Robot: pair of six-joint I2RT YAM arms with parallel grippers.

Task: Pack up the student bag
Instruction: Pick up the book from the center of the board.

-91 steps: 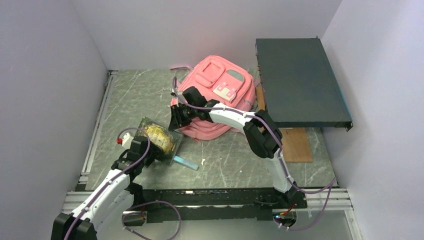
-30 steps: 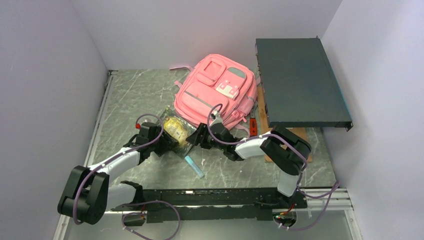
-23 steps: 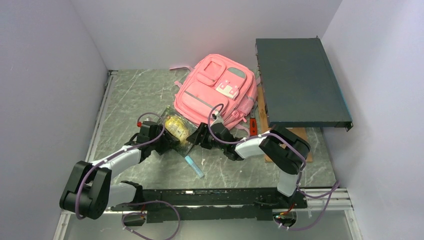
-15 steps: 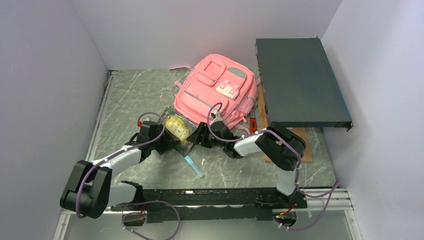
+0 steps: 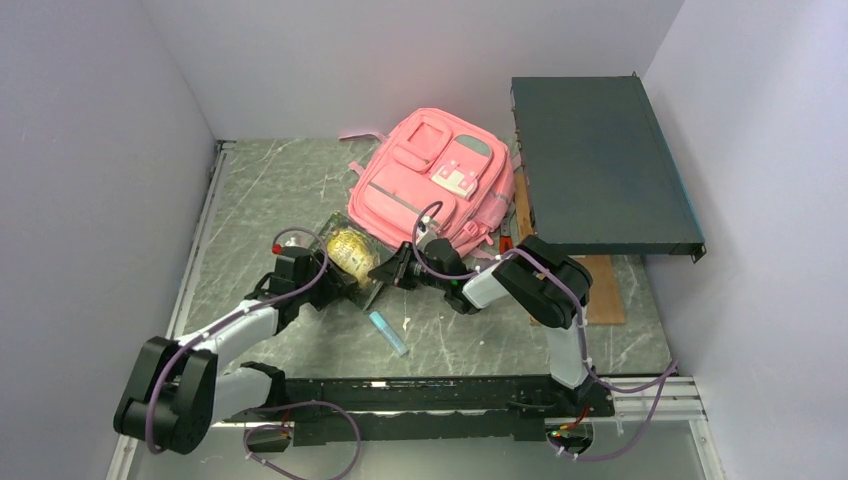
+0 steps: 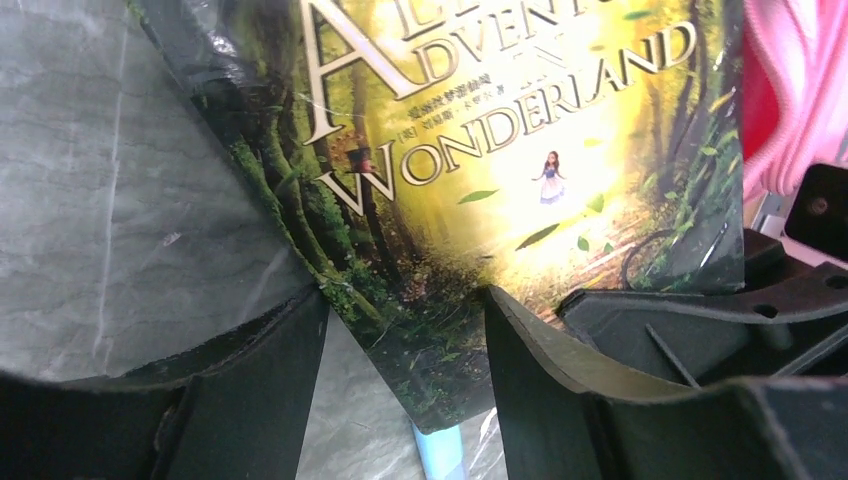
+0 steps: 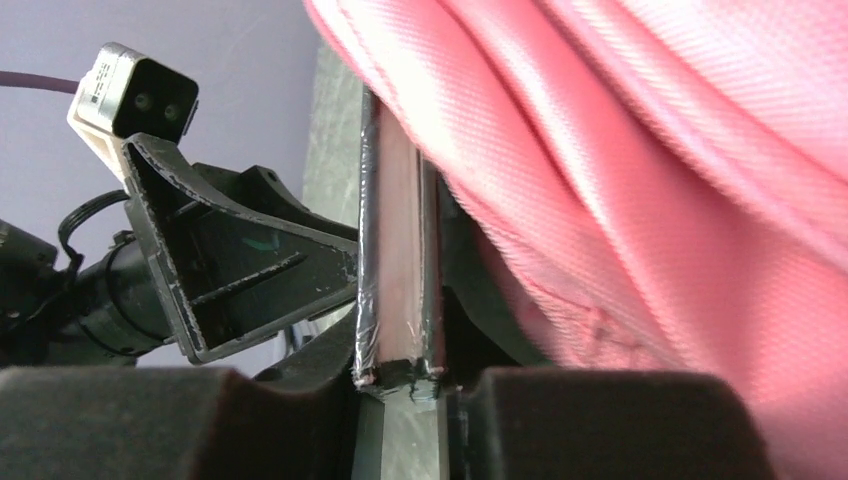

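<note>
The student bag (image 5: 430,185), pink, lies flat at the back middle of the table; its fabric fills the right wrist view (image 7: 620,150) and shows at the right edge of the left wrist view (image 6: 790,80). A plastic-wrapped book (image 5: 350,252), "Alice's Adventures in Wonderland" (image 6: 480,150), is tilted up just in front of the bag's left corner. My left gripper (image 5: 330,280) has its jaws wide round the book's lower corner (image 6: 405,300). My right gripper (image 5: 385,272) is shut on the book's edge (image 7: 398,250), fingers either side (image 7: 400,385).
A light blue tube (image 5: 388,333) lies on the table below the book. A large dark flat box (image 5: 600,165) overhangs the right side, with a wooden board (image 5: 595,290) beneath it. A small red item (image 5: 505,245) lies by the bag's right corner. Walls close in on three sides.
The right gripper has closed on the book's edge within the last half second. Three seconds ago the book was lower left and the right gripper hung over the bag's front.
</note>
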